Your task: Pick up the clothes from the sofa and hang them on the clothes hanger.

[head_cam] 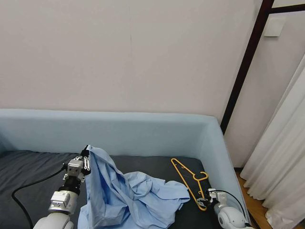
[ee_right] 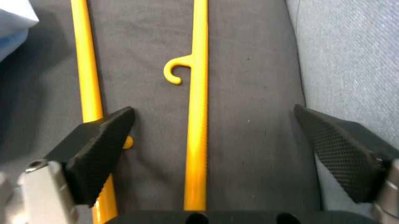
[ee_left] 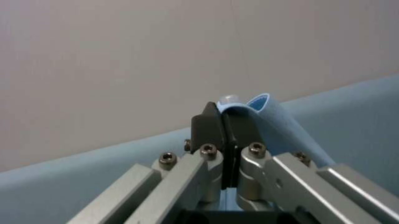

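Loses blue shirt (head_cam: 128,195) lower folds past head view's edge, on sofa (head_cam: 143,133) seat. Pinches shirt's raised edge in left gripper (head_cam: 86,160), above sofa seat. Straddles orange hanger (head_cam: 188,179) bar with right gripper (head_cam: 205,198), jaws spread wide, by sofa's right armrest.

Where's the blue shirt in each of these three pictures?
Head view: shirt heaped on the sofa, one edge held up by the left gripper.
Left wrist view: a fold pinched in that gripper.
Right wrist view: a scrap at the edge, past the hanger.
Shared landmark: the sofa's pale blue wall.
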